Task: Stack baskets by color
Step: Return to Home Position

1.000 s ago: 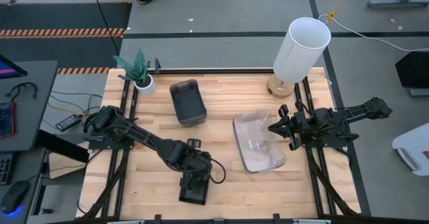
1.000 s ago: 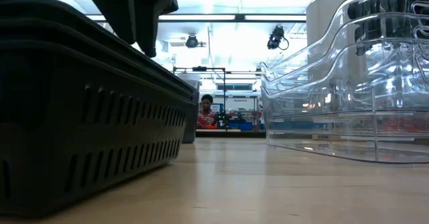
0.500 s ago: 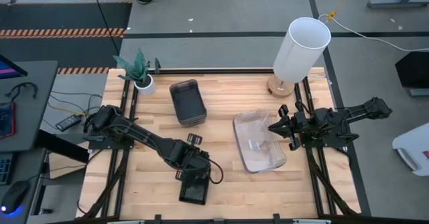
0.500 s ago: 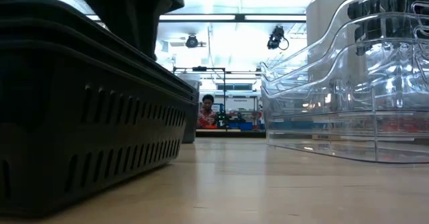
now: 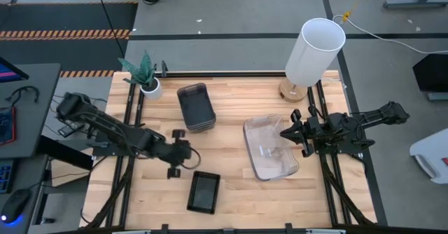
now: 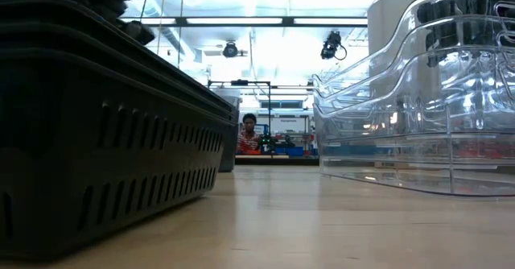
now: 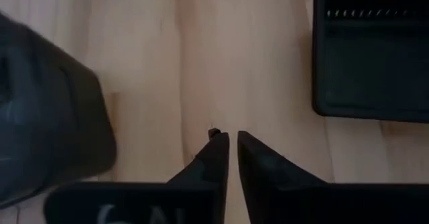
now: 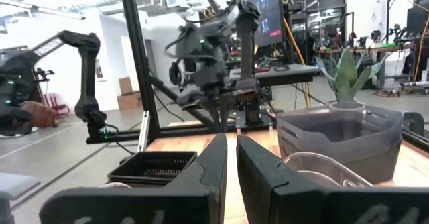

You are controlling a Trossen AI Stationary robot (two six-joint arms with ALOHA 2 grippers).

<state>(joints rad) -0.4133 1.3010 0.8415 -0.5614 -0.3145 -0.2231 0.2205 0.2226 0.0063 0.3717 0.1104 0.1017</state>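
A nested stack of black mesh baskets (image 5: 204,192) lies flat near the table's front edge; in the low view it fills the left (image 6: 105,132). The smoky-grey baskets (image 5: 195,106) sit nested at the far middle. The clear baskets (image 5: 269,147) sit nested right of centre. My left gripper (image 5: 175,168) hangs shut over bare wood, left of the black baskets and a little farther back; its wrist view shows the fingers (image 7: 232,150) close together and the baskets (image 7: 372,49) ahead. My right gripper (image 5: 285,134) waits shut at the clear baskets' right rim.
A tall white cylinder (image 5: 315,50) stands at the far right and a small potted plant (image 5: 145,74) at the far left corner. Bare wood lies between the three basket groups. A person (image 6: 249,134) sits far off in the room behind.
My left gripper has drawn back from over the black baskets toward the table's left edge and a little toward the far edge, and its fingers have come together. The black baskets stay where they were on the table. My right arm has kept still.
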